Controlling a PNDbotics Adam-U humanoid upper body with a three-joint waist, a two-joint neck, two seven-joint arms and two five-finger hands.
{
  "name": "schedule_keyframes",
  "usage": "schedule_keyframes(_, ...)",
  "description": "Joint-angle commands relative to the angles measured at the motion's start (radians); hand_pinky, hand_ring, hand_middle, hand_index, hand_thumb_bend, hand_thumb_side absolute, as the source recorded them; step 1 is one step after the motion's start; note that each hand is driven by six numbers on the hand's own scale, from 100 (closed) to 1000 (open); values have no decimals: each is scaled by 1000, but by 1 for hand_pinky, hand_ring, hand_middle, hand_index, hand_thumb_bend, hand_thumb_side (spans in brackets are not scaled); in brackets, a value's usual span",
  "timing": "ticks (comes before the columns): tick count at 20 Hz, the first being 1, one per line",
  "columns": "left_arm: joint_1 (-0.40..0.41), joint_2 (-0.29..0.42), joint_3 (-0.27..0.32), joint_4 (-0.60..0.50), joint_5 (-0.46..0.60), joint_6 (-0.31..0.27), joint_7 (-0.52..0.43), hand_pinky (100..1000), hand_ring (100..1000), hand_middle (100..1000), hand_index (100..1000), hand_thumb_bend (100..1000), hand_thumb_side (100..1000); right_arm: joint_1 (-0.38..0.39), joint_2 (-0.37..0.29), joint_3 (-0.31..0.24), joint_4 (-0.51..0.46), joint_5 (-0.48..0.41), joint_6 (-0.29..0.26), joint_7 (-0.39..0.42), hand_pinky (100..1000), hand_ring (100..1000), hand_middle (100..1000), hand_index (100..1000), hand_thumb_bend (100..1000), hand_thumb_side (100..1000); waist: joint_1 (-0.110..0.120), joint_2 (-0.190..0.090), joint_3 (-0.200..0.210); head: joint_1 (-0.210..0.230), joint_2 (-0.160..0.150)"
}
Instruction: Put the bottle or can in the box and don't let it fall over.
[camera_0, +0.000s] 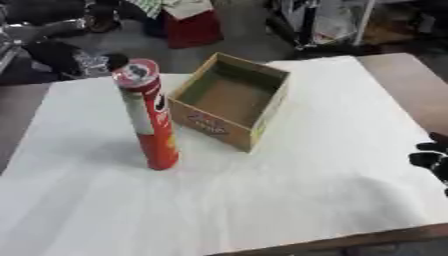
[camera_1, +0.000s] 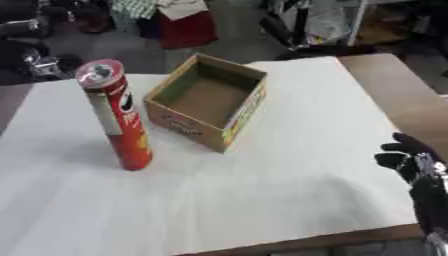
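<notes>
White cloth (camera_0: 262, 200) is spread over the table (camera_1: 394, 95), whose brown top is exposed along the right side and near edge. At left, the red can (camera_0: 149, 117) is stood upright on the cloth, its lid uppermost, and is touched by nothing. Just beside it to the right, apart from it, the cardboard box (camera_0: 229, 101) is set open side up, with nothing seen inside. At the right edge, the right hand (camera_1: 411, 162) is seen low beside the table, well apart from can and box. Nothing is held by it; how far its fingers are open cannot be told.
</notes>
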Motion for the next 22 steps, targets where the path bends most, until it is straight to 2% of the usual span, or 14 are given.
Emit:
schedule_keyframes(1,-28,-10,9,32,-1,5,4,897,890,916,1000,289,1000,-8,-19,2,-12,-3,-1,5,728,663,650,817,100,844,-2,-8,-3,5,-18)
schedule_keyframes(9,-33,-45,-2,58,-47,21,34,901,891,915,1000,311,1000,-10,-17,3,-13,-5,-1,7,728,662,650,817,100,844,-4,-7,-9,8,-22)
schedule_keyframes(10,-32,-49,-4,61,-51,23,34,900,888,915,1000,348,1000,-11,-17,3,-13,-5,-2,8,728,662,649,818,100,844,-5,-6,-10,8,-23)
schedule_keyframes(15,-28,-79,-9,78,-115,46,42,897,886,917,1000,358,1000,-14,-16,4,-12,-6,-3,8,729,662,649,818,100,844,-9,-4,-14,8,-28)
schedule_keyframes(22,-22,-115,-2,118,-174,57,112,900,888,919,1000,361,1000,-17,-13,6,-11,-7,-4,10,729,662,649,818,100,844,-12,-2,-20,9,-35)
